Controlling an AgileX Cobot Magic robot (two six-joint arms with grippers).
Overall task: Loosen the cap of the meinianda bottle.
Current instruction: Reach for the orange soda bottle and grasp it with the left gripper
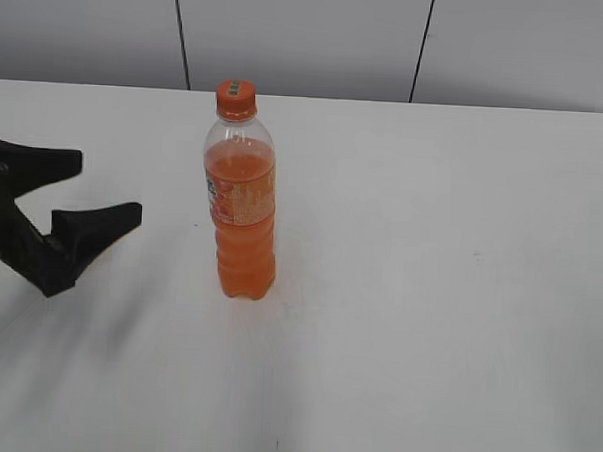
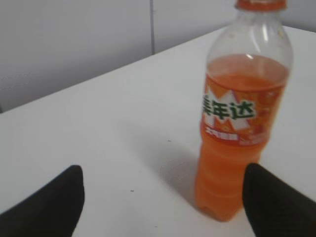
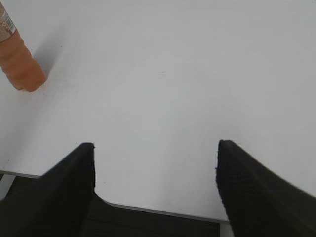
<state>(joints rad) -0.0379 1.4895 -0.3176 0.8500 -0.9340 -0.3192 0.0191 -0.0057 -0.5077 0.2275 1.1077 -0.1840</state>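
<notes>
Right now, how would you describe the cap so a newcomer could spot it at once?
On the white table stands one bottle of orange drink, upright, left of centre. The cap sits on its top: small, round, orange, with ribbed sides and a pale mark on its top face. The open left gripper is moving, still apart.

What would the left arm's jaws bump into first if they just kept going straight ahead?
Probably the meinianda bottle: the open left gripper points at its lower body, bare table between. Depth is uncertain.
</notes>
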